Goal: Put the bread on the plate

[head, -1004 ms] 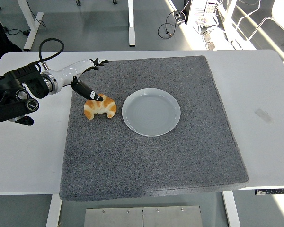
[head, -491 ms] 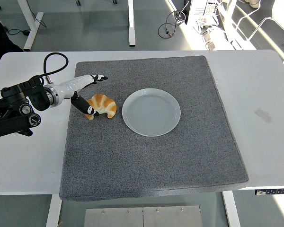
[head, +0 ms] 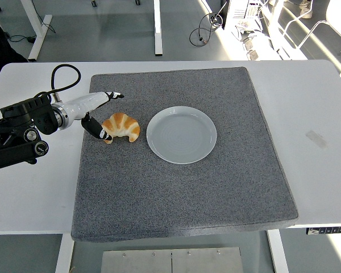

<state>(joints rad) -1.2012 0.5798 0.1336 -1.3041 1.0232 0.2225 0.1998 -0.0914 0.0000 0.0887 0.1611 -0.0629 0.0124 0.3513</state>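
Note:
A golden croissant [head: 121,126] lies on the grey mat [head: 182,187], just left of an empty white plate [head: 182,135]. My left hand [head: 99,111] reaches in from the left edge and sits at the croissant's left end. Its fingers [head: 115,95] are stretched out above the bread and its thumb [head: 96,131] points down beside the croissant's left tip. The hand is open and holds nothing. The right arm is out of view.
The mat covers most of the white table [head: 312,102]. A piece of clear tape [head: 315,138] lies on the table at the right. Desk legs and cables stand on the floor behind the table.
My left hand has drawn back to the left. The thumb slid off the top of the croissant to its left tip. The croissant and plate have stayed in place.

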